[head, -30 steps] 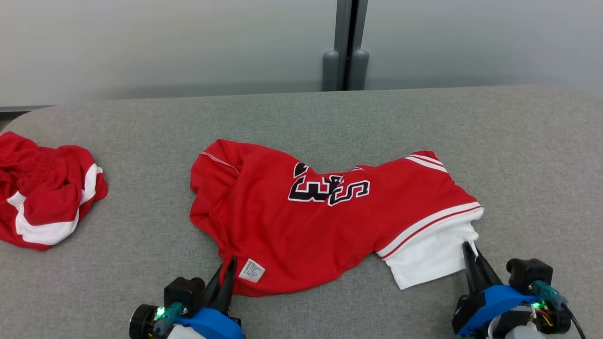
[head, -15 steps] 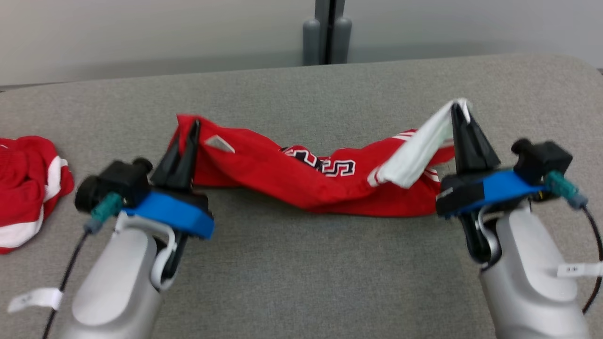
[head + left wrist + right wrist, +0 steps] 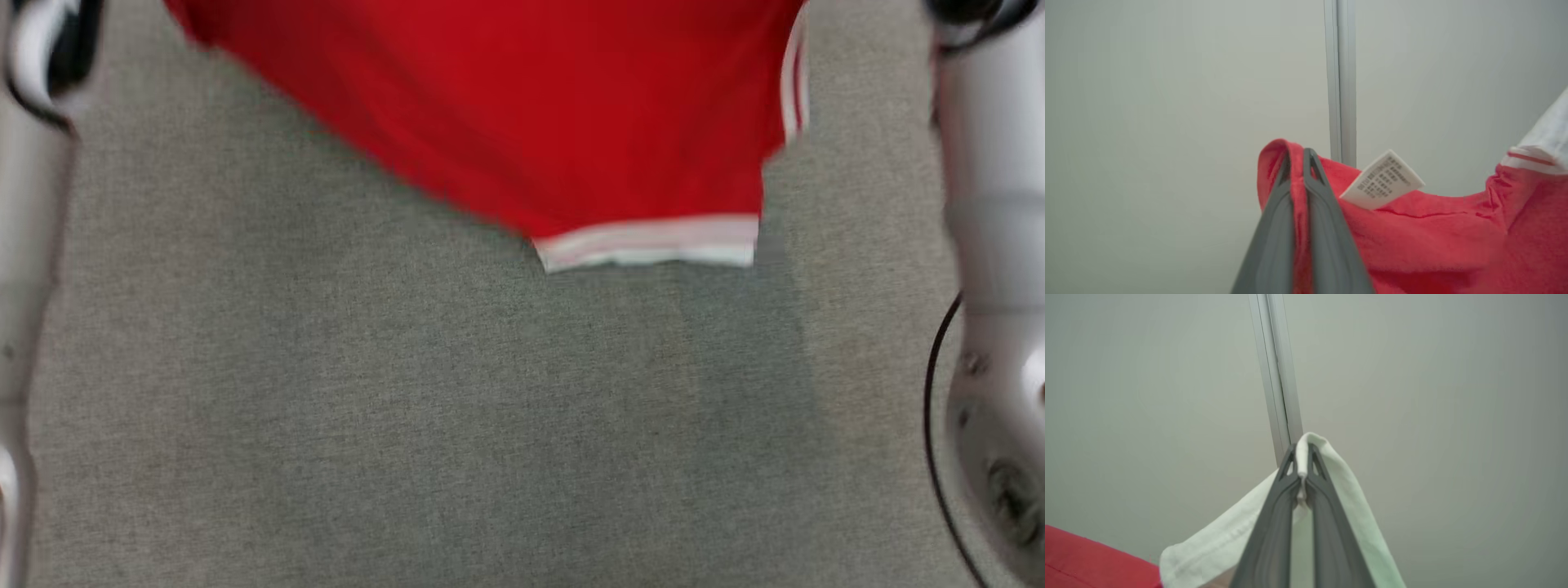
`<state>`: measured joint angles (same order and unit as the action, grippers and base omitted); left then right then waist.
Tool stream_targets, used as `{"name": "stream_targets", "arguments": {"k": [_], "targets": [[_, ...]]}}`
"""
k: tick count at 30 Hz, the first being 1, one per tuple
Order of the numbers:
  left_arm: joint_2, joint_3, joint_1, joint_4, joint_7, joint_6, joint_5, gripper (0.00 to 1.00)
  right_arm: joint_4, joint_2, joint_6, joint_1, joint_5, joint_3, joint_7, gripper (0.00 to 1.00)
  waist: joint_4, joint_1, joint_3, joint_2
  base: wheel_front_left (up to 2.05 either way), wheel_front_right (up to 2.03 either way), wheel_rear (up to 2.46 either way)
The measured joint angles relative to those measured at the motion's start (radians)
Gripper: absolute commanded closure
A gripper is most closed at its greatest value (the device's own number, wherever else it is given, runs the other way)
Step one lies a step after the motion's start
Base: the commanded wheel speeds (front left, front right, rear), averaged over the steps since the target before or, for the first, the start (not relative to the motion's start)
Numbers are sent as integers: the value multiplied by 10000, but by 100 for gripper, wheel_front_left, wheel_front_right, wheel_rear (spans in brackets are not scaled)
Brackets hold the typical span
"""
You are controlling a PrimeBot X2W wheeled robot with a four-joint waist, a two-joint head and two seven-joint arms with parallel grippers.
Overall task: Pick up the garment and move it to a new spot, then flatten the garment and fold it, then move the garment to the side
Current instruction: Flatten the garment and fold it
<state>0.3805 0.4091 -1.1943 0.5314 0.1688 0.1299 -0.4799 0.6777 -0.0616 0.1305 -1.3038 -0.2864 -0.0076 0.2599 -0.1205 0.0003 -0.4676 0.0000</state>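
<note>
Table [image 3: 408,425]: grey cloth top, spread right across the head view.
Wall [image 3: 1167,102]: pale panels behind both wrists, with 1 thin upright post [image 3: 1340,81] between them.
Garment [image 3: 506,106]: red, up in the air and strung between the 2 arms! In the head view it hangs blurred over the table, casting a shadow beneath; I cannot tell whether it touches the top.
Left forearm [image 3: 33,245]: pale, at the left edge, beside the garment.
Right forearm [image 3: 988,204]: pale, at the right edge, just beyond the striped side.
Left gripper [image 3: 1298,157]: fingers pinched tight, a red fold caught between them and peeking over the tips.
Right gripper [image 3: 1301,453]: clamped narrow on the garment's white panel [image 3: 1229,543], which drapes over both fingers.
White band [image 3: 649,241]: the hanging cloth's lowest edge.
Care label [image 3: 1382,179]: sticking up just beside the left fingers.
</note>
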Motion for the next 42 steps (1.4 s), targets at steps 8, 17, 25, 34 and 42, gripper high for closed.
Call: {"name": "stream_targets", "arguments": {"k": [8,17,25,34,42], "targets": [[-59,564,-2911,1164,288,0,-520,100,1112,-324,0,-2980,155,-270,13,100,40,0,-499,0,0,0,0],[77,1402,-3538,1799,757,0,-1235,100,842,-332,0,-3258,90,236,25,100,-51,-3,-538,0,0,0,0],[174,1193,-836,1363,918,-21,-1799,100,-623,-111,0,-127,-445,897,23,100,-36,-3,-402,0,0,0,0],[-249,-324,3870,-1007,928,-631,-1269,100,-3137,-42,0,4768,-817,1095,23,100,-32,-4,146,0,0,0,0],[-1189,-1398,7214,-2146,928,-775,-800,100,-4159,-4,0,8169,-1026,1252,23,100,75,-6,971,0,0,0,0]]}}
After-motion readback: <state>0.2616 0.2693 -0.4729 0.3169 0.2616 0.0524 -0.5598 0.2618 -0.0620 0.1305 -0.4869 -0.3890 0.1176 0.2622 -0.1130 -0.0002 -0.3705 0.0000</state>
